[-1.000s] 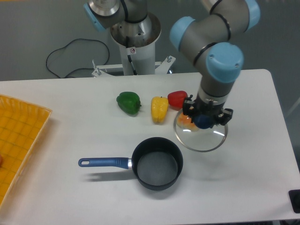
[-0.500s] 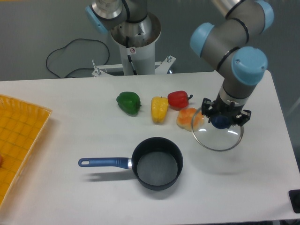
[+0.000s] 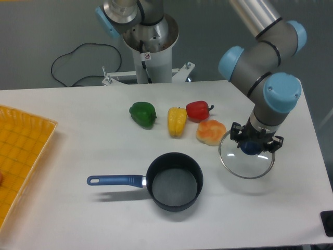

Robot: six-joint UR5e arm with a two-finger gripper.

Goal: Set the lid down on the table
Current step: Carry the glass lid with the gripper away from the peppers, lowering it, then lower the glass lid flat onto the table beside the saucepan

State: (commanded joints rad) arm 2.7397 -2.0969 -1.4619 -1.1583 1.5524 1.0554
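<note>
Clear glass with a thin metal rim, the lid [image 3: 246,159] hangs from the gripper [image 3: 253,146], whose fingers are closed narrow on the small blue knob at its centre. It sits over the right half of the table [image 3: 78,130], at about four o'clock from the orange-brown bread roll and at about two o'clock from the saucepan [image 3: 174,181], well clear of the pan's open mouth. A faint shadow under the rim suggests the lid is still several centimetres above the white surface.

The step in hand looks like the set-down. Next comes a short straight descent until the rim rests flat, then parting the fingers and lifting away, taking care not to nudge the nearby bread roll.
</note>
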